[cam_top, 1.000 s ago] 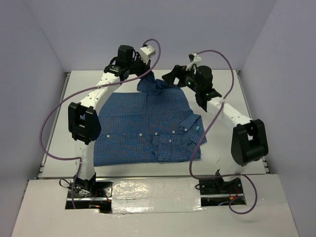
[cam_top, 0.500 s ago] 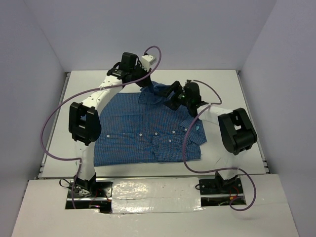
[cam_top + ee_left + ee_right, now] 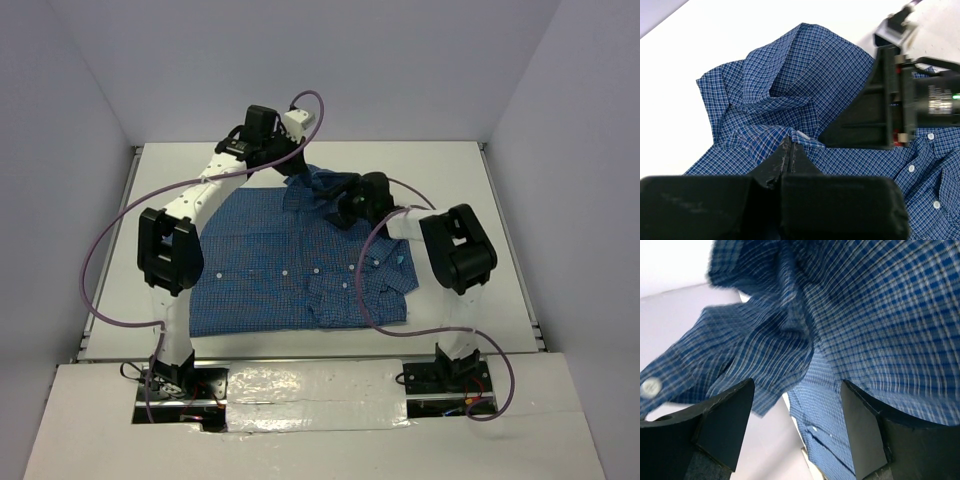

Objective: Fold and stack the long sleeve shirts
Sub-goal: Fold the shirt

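The blue checked long sleeve shirt [image 3: 290, 270] lies spread on the white table [image 3: 450, 170], buttons up, one sleeve folded across its right side. Its far sleeve is bunched and lifted. My left gripper [image 3: 296, 172] is shut on a fold of that fabric, which shows pinched between the fingertips in the left wrist view [image 3: 791, 145]. My right gripper [image 3: 343, 206] is open just right of the lifted fabric and holds nothing. In the right wrist view the shirt [image 3: 880, 315] hangs close above the open gripper [image 3: 797, 410]. The right gripper's black body [image 3: 875, 110] shows in the left wrist view.
Purple cables [image 3: 110, 240] loop from both arms over the table's left and right sides. Grey walls [image 3: 400, 60] enclose the table on three sides. Bare table surface lies beyond the shirt [image 3: 805, 75] at the far edge.
My right arm has folded back and swung its open gripper left, in against the lifted sleeve fabric. My left gripper lowered slightly, still holding the fabric.
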Controlling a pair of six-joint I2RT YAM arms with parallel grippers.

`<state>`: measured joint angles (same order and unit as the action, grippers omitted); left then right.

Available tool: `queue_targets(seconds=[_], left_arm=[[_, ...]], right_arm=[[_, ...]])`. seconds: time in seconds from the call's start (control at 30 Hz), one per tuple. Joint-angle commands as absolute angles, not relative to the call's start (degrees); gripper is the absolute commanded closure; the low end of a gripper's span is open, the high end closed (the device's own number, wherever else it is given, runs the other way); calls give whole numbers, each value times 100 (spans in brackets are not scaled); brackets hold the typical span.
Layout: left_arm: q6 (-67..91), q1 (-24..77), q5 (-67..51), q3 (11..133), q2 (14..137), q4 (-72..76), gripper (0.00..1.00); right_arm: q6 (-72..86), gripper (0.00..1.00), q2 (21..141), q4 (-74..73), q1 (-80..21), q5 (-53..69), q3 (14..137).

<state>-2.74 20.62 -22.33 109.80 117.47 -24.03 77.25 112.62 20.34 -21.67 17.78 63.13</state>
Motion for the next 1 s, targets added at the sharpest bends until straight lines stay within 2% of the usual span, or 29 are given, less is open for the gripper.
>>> queue_targets(seconds=[0.0, 0.23, 0.5, 0.57, 0.6, 0.67, 0.7, 0.77, 0.8, 0.83, 0.9, 0.93, 0.97], left_arm=[[-132, 2092, -2268, 11030, 11399, -2285, 100], [-114, 2092, -2285, 11021, 11391, -2276, 100], [-132, 2074, -2364, 10960, 11355, -2355, 100], [-132, 2065, -2364, 10942, 11355, -2329, 100], [-123, 2065, -2382, 10942, 11364, -2329, 100], [-149, 2057, -2408, 10951, 11382, -2320, 100], [-228, 2048, -2434, 10951, 11399, -2338, 100], [-421, 2030, -2557, 10969, 11408, -2469, 100], [-866, 2013, -2827, 10977, 11417, -2548, 100], [-1201, 2021, -2995, 10986, 11434, -2671, 99], [-2382, 2013, -3453, 10960, 11417, -3224, 87], [-2843, 2013, -3541, 10943, 11391, -3434, 76], [-3274, 2013, -3594, 10908, 11365, -3872, 71]], right_arm=[[8033, 23, 11548, 2478, -2241, 1942, 6635], [8235, 26, 11944, 2452, -2241, 1986, 6890], [8077, 44, 12410, 2496, -2241, 2144, 7479], [8200, 55, 12524, 2758, -2241, 2232, 7445], [8296, 66, 12568, 2847, -2241, 2259, 7436], [8297, 77, 12586, 2909, -2241, 2285, 7427], [8262, 90, 12577, 2909, -2233, 2311, 7427], [8087, 99, 12472, 2865, -2224, 2329, 7340], [8034, 100, 12376, 2874, -2224, 2364, 7295], [7929, 100, 12340, 2900, -2198, 2416, 7260], [7814, 100, 12235, 2979, -2119, 2740, 7172], [7596, 100, 12208, 2953, -2092, 2881, 7172], [7446, 100, 12156, 2857, -2066, 2996, 7172]])
